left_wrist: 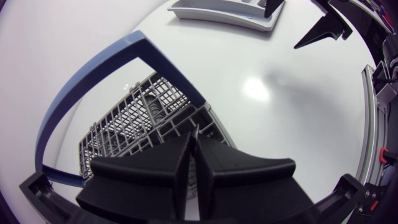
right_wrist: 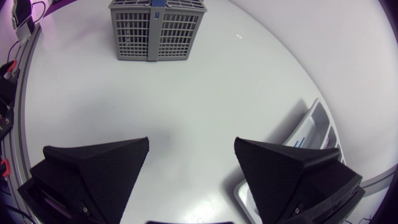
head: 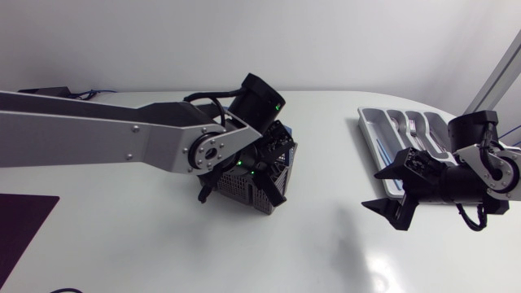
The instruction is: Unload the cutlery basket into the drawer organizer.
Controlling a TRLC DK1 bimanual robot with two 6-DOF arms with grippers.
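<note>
The grey mesh cutlery basket (head: 254, 194) with a blue handle (left_wrist: 93, 74) stands mid-table; it also shows far ahead in the right wrist view (right_wrist: 157, 28). My left gripper (head: 273, 160) hangs over the basket's top, its fingers pressed together (left_wrist: 194, 138). A thin sliver shows between the tips; I cannot tell what it is. The white drawer organizer (head: 376, 124) lies at the far right with some cutlery (head: 415, 130) in it. My right gripper (head: 373, 189) hovers open and empty beside the organizer (right_wrist: 311, 124), over bare table (right_wrist: 192, 142).
A dark mat (head: 24, 224) lies at the front left edge of the table. Bare white tabletop stretches between the basket and the organizer (left_wrist: 217, 15). My right gripper's fingers (left_wrist: 323, 31) show beyond the basket in the left wrist view.
</note>
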